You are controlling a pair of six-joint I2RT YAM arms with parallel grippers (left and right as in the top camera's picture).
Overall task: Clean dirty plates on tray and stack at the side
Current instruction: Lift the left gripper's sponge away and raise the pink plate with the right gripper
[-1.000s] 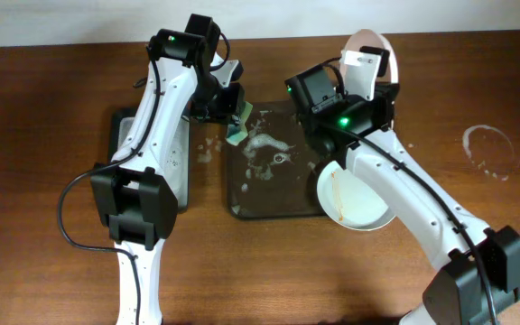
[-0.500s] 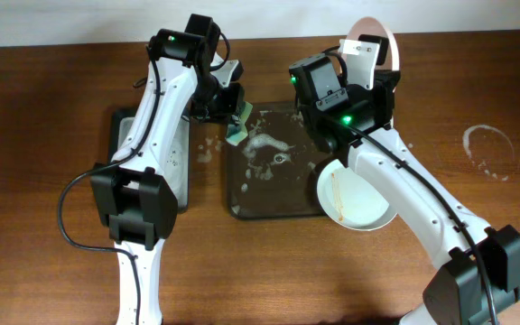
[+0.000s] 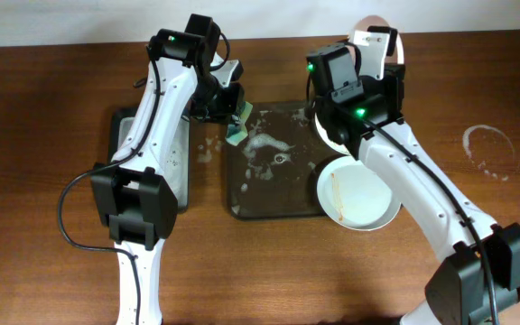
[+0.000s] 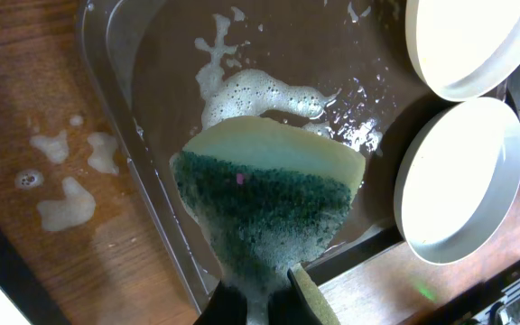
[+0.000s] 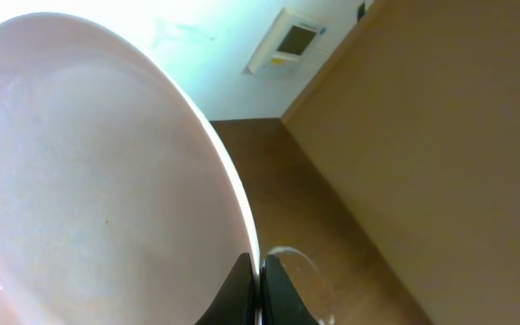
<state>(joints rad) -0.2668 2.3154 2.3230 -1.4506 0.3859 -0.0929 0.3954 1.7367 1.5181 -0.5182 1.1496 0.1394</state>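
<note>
Plates, three, round, white and shallow. The first plate [image 5: 88,181] we find lifted off the desk [image 3: 52,108] and stood on edge at 1 o'clock from the tray [image 3: 260,206], its rim clenched between the right jaws, which are fully closed on it; the face shown to the right wrist camera looks pale and unmarked. The second plate [image 3: 359,199] lies flat at the tray's 4 o'clock corner, overhanging the rim onto the desk, with a thin orange-brown streak down its left half. The third plate [image 4: 463,36] lies at the tray's 2 o'clock part, just beside the second, and from overhead is largely hidden under the right arm [image 3: 422,194]. The tray, dark and rectangular, sits mid-desk with white foam [image 3: 269,144] across its wet floor. The left jaws are clenched on a sponge [image 4: 260,199], yellow above and dark green below, hanging over the tray's 11 o'clock corner. Suds [image 3: 208,149] spot the desk just outside that rim. A narrower dark tray [image 3: 117,135] stands at 9 o'clock, partly under the left arm [image 3: 156,99]. A pale water ring [image 3: 490,149] marks the desk at 3 o'clock, well apart.
</note>
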